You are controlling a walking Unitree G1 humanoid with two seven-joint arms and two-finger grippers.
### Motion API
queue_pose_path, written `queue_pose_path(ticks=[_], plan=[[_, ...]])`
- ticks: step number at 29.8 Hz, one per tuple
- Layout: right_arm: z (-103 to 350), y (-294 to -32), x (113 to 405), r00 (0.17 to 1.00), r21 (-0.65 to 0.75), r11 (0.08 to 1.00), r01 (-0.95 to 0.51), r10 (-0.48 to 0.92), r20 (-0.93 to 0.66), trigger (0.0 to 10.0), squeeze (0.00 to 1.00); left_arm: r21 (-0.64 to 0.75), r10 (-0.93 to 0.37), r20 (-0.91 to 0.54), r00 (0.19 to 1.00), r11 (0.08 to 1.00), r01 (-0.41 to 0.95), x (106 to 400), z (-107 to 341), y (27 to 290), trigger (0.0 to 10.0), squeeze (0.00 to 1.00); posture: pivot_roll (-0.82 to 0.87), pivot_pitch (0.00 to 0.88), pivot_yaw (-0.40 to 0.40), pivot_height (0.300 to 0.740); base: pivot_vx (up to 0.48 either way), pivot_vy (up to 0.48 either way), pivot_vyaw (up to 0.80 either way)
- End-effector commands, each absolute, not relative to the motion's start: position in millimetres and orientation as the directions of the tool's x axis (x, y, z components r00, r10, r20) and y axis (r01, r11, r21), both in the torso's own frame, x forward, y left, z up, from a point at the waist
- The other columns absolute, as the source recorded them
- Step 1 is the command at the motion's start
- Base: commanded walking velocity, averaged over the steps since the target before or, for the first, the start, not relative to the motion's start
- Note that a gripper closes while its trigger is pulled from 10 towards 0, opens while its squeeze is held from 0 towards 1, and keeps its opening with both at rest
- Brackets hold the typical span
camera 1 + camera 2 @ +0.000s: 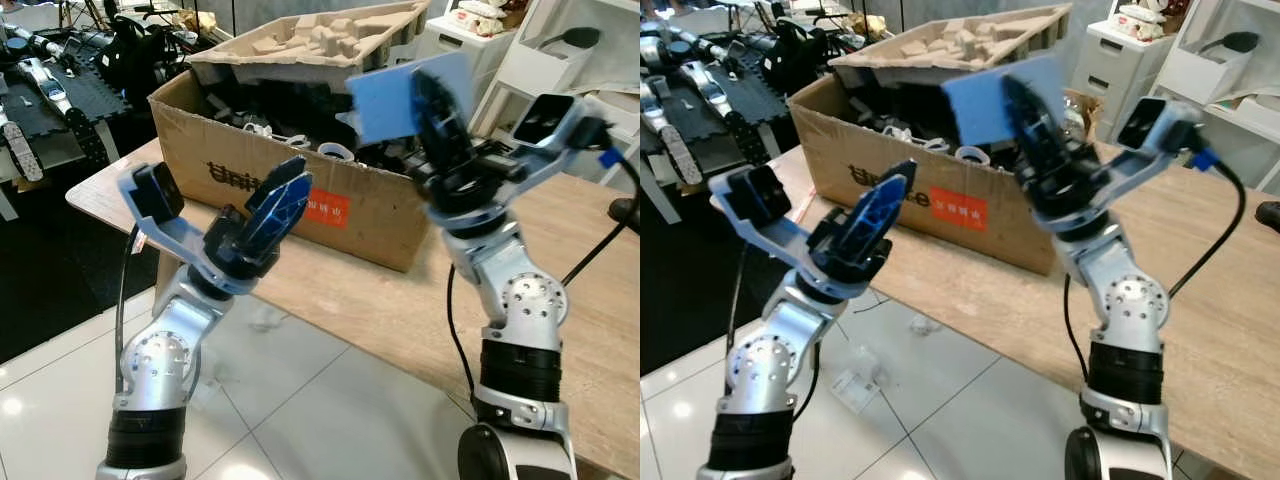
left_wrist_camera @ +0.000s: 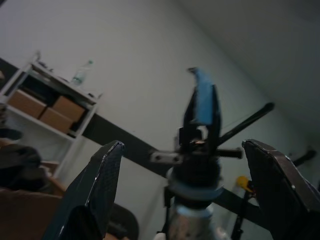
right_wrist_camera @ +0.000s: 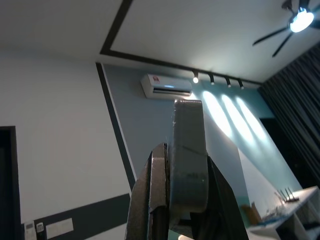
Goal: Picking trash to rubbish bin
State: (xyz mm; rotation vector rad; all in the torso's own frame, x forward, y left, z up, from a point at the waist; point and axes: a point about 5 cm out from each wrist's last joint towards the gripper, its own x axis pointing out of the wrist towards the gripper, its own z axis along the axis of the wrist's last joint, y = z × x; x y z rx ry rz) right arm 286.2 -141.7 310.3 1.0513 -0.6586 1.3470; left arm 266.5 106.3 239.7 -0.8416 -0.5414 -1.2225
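Wooden table (image 1: 400, 310), light grain, over white tiled floor (image 1: 300, 400); bears one open cardboard box (image 1: 370, 210) packed with dark parts and topped by a moulded pulp tray (image 1: 320, 35). Right gripper (image 1: 440, 110): raised upright above the box's near edge, fingers clenched on a flat blue slab (image 1: 405, 95), the trash item, held aloft. Left gripper (image 1: 275, 205): lifted before the box front, fingers parted, holding nothing. Small scraps (image 1: 855, 385) lie on the tiles below the table edge. No rubbish bin identifiable. Risk, as judged: the thick slab, gripped across its middle, may slip or twist loose while carried, or drop into the box rather than a bin.
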Motion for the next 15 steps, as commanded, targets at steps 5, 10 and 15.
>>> queue_pose_path(ticks=[5,10,15], plan=[[319.2,-156.0,286.0,0.158,0.19,-0.036,-0.981,0.425,0.892,0.0,0.0,-0.278,-0.598,0.732,0.327,0.176,0.944,271.4,237.7,107.8,10.0,0.05,0.05,0.03,-0.049,0.74,0.0,0.0,0.0],[323.9,-173.3,308.2,0.341,0.271,0.219,-0.937,0.42,0.841,0.0,0.0,-0.246,-0.575,0.737,0.355,0.261,0.933,275.7,248.0,120.2,10.0,0.0,0.05,0.033,-0.054,0.74,0.0,0.0,0.0],[326.4,-185.1,329.8,0.52,0.336,0.462,-0.821,0.36,0.775,0.0,0.0,-0.219,-0.553,0.748,0.367,0.315,0.923,278.0,256.6,129.4,10.0,0.0,0.05,0.035,-0.056,0.74,0.0,0.0,0.0]])
